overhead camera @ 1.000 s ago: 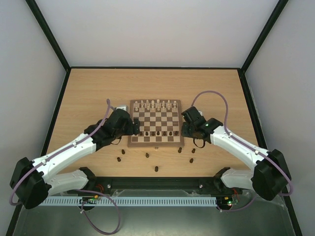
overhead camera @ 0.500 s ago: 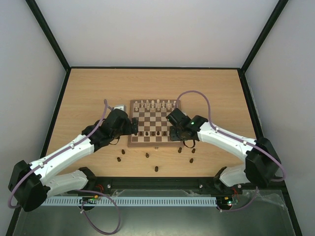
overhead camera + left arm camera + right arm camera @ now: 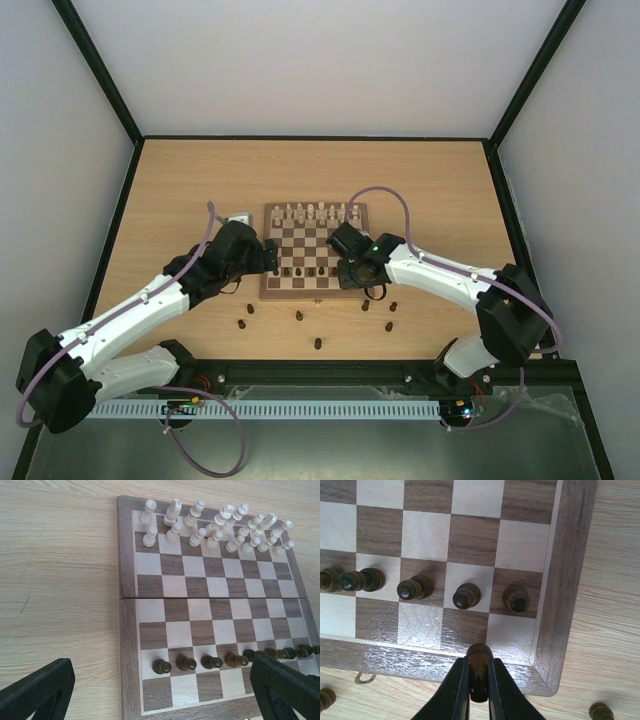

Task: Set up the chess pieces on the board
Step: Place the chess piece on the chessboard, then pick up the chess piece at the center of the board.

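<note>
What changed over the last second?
The right gripper, shut on a dark piece, swung left from the right edge of the board to over its near right corner. Nothing visibly grabbed or released. The left gripper stayed open at the left edge; the loose pieces on the table did not move.
</note>
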Motion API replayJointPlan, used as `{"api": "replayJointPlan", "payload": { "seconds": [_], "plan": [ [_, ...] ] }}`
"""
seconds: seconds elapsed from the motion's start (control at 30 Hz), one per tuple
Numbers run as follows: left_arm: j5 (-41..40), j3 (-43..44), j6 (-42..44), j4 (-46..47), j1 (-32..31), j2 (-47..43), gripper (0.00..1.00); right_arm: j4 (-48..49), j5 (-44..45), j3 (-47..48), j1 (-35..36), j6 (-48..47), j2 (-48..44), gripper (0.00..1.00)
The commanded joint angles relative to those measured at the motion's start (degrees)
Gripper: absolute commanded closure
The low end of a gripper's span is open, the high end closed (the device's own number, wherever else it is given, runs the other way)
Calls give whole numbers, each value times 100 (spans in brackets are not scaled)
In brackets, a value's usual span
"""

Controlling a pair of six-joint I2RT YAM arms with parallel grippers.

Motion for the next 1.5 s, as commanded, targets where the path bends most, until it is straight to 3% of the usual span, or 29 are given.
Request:
{"api": "replayJointPlan", "payload": {
  "seconds": [0.0,0.83,1.27,1.47],
  "plan": [
    [6,-132,76,-64,70,-147,1,-60,26,125,35,-32,202,98],
    [137,-278,136,37,196,-229,1,2,54,369,161,-24,654,95],
    [175,-310,138,68,222,-222,1,-57,106,408,164,-9,601,77],
    [149,-278,128,20,239,-220,1,-50,30,321,166,-38,265,53]
  ]
}}
